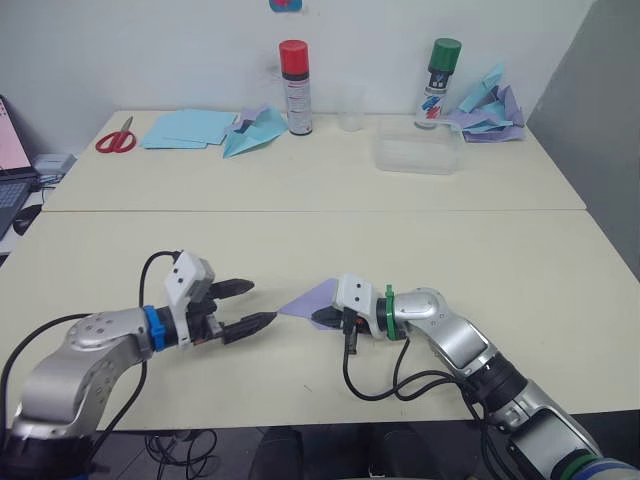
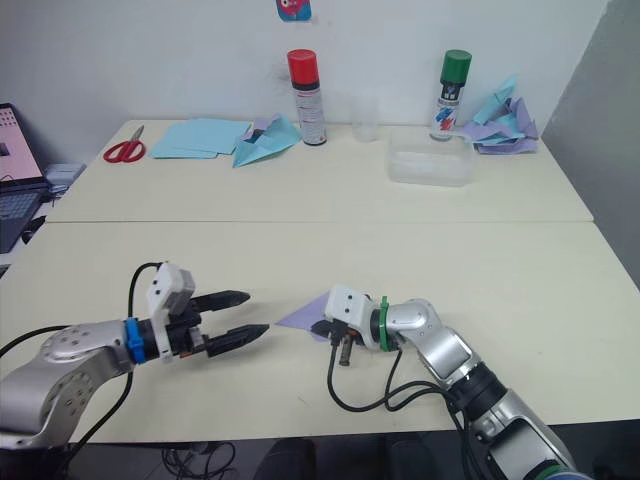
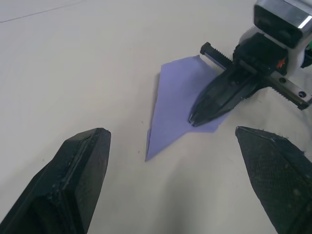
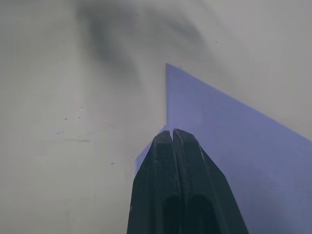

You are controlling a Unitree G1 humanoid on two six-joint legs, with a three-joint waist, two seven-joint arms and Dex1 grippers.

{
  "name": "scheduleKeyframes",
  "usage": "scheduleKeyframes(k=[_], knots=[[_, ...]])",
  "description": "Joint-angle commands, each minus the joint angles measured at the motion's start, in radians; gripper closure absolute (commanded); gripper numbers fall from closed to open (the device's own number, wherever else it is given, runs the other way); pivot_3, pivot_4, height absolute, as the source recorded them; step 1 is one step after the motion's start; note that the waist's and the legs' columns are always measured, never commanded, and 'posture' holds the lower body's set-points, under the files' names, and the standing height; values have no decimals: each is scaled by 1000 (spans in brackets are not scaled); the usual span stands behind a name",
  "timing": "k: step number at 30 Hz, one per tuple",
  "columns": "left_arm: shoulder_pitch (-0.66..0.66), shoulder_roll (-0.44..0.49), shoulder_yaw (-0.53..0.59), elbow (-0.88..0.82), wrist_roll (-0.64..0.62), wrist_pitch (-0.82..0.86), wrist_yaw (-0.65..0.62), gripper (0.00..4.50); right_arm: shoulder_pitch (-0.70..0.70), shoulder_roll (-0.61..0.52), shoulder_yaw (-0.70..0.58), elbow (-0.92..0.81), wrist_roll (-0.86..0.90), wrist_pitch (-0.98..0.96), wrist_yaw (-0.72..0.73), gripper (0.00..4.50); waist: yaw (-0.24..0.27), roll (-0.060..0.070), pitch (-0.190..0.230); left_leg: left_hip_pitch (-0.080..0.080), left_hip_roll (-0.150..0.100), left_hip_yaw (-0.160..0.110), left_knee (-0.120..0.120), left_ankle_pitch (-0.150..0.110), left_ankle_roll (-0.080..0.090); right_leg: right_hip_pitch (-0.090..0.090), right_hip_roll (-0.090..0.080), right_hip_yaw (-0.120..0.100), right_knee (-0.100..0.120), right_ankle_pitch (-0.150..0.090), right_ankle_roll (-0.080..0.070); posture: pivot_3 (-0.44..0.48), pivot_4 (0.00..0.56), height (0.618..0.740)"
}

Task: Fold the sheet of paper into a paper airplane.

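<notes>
Near the table's [image 1: 560,300] front edge, the paper airplane [image 3: 178,105] is pressed flat by the closed right gripper [image 3: 199,117]. It's probably light and floppy; its pointed tip could be pinched by the spread left gripper [image 1: 250,305].

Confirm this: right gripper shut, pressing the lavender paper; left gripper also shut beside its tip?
Not quite. The left gripper is open, fingers spread, as the left wrist view shows. The right gripper is indeed shut on top of the lavender paper.
</notes>
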Motion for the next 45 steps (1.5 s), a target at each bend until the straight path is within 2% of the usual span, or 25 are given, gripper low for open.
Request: scheduleKeyframes(k=[1, 5, 11, 14, 19, 25, 28, 40, 45], knots=[[-112, -29, -95, 118, 79, -78, -48, 0, 23, -24, 4, 9, -27, -18, 33, 4452, 0, 0, 0, 0, 0, 0, 0, 0, 0, 0, 0, 0, 0, 0, 0, 0, 150, 740], [-274, -85, -203, 314, 167, -173, -121, 0, 30, -17, -11, -3, -21, -9, 42, 4452, -1, -2, -1, -1, -1, 0, 1, 0, 0, 0, 4, 0, 0, 1, 1, 0, 150, 740], [-439, -157, -302, 534, 238, -240, -231, 0, 35, -8, -19, -20, -26, 18, 35, 4452, -4, -2, -1, -2, 0, 0, 1, 0, 0, -1, 5, 0, 0, 1, 1, 0, 150, 740], [-485, -188, -326, 608, 265, -277, -273, 567, 34, -9, -31, -29, -24, 31, 29, 4500, -5, -2, -1, -3, 0, 0, 1, 0, 0, -1, 6, 0, 0, 1, 1, 0, 150, 740], [-522, -234, -334, 648, 285, -296, -308, 2059, 39, -14, -41, -38, -25, 45, 24, 4500, -5, -2, -1, -3, 0, -1, 1, 0, 0, -1, 6, 0, 0, 1, 1, 0, 150, 740], [-495, -239, -343, 627, 302, -281, -341, 3791, 46, -8, -51, -52, -23, 65, 14, 4500, -5, -2, -1, -3, 0, -1, 2, 0, 0, -1, 6, 0, 0, 1, 1, 0, 150, 740], [-484, -237, -339, 623, 304, -283, -342, 4434, 46, -7, -56, -54, -21, 70, 13, 4500, -5, -2, -1, -3, 0, -1, 2, 0, 0, -1, 6, 0, 0, 1, 1, 0, 150, 740], [-440, -202, -304, 554, 300, -227, -300, 4434, 24, 21, -71, -82, 4, 73, 32, 4500, -8, -2, -1, -3, 1, -1, 2, 0, 0, -1, 6, 0, 1, 1, 1, 0, 150, 740], [-390, -171, -275, 458, 275, -153, -271, 4434, 13, 9, -75, -73, -11, 53, 44, 4500, -9, -2, -1, -3, 1, -1, 1, 0, 0, -1, 6, 0, 1, 1, 1, 0, 150, 740]])
